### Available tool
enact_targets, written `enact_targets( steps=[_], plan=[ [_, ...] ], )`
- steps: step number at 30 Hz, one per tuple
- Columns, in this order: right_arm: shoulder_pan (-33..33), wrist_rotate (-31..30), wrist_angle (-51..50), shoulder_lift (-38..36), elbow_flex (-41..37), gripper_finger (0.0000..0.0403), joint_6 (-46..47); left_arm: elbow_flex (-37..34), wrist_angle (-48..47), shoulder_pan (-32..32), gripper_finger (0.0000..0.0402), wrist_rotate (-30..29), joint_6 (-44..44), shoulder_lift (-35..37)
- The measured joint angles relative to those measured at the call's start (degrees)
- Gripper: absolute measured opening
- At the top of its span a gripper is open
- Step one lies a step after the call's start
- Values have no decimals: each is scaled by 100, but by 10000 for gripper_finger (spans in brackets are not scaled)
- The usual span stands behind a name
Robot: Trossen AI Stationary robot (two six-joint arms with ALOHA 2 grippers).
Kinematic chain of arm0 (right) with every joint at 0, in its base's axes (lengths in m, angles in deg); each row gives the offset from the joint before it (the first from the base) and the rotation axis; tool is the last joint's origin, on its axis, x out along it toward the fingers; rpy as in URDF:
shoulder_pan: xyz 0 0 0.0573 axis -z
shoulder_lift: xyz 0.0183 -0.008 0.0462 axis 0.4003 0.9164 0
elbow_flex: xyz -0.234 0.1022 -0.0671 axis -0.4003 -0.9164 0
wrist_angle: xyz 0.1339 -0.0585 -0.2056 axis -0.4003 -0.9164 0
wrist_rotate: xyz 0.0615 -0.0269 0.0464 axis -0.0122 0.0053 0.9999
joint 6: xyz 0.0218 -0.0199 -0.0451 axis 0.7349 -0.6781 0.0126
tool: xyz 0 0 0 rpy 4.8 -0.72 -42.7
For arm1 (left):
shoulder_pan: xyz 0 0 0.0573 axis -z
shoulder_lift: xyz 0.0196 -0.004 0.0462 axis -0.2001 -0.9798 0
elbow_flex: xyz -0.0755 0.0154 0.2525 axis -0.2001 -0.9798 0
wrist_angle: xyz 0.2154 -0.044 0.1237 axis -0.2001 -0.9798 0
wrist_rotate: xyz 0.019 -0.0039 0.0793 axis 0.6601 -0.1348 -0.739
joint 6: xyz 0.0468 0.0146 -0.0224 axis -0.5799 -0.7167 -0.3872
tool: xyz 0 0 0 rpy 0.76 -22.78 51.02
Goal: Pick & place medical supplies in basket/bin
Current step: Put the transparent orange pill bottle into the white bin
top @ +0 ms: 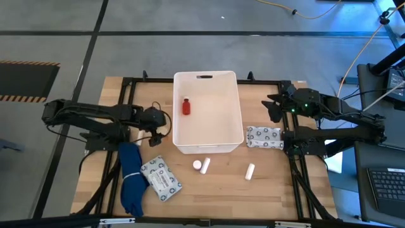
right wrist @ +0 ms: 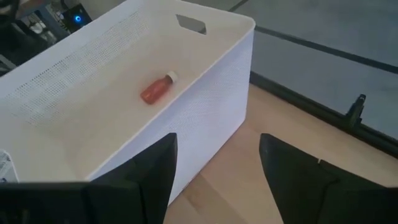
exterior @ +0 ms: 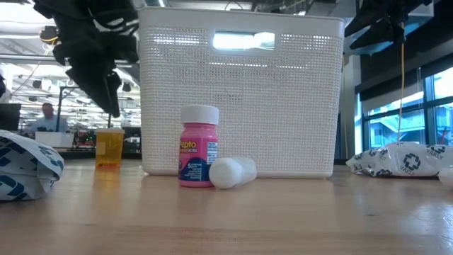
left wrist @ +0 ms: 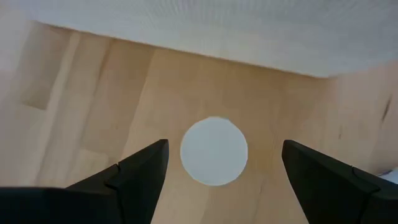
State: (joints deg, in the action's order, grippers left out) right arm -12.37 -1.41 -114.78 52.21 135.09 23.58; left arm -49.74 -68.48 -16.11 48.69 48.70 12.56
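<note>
The white tub (top: 205,142) stands mid-table, and a red bottle (top: 186,106) lies on its floor (right wrist: 155,89). My left gripper (top: 157,126) hangs open, pointing down, off the tub's left wall. It is above a small orange vial (exterior: 108,147) that stands upright on the table. The vial's round white cap (left wrist: 214,151) shows between the open fingers (left wrist: 224,146), clear of both. My right gripper (top: 273,107) hovers open off the tub's right wall (right wrist: 217,140). In the high view my left gripper hides the vial.
In front of the tub are a pink white-capped bottle (exterior: 199,145) and a white cylinder (exterior: 232,172) lying beside it. Another white cylinder (top: 250,170) lies farther right. One printed packet (top: 263,137) lies right of the tub, another (top: 161,178) near left beside a blue cloth (top: 131,180).
</note>
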Motion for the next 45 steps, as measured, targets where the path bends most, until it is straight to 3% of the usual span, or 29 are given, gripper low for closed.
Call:
enact_targets(
  steps=[20, 29, 45],
  plan=[
    [2, -4, 0, 0, 0, 229, -12, 0, 180, -3, 306, -212, 75, -1097],
    [1, -5, -2, 0, 2, 229, -15, 0, 266, -3, 305, -346, -4, -1174],
    [2, -7, -2, 0, 2, 229, -143, 0, 282, -3, 255, -246, 14, -1172]
  ],
)
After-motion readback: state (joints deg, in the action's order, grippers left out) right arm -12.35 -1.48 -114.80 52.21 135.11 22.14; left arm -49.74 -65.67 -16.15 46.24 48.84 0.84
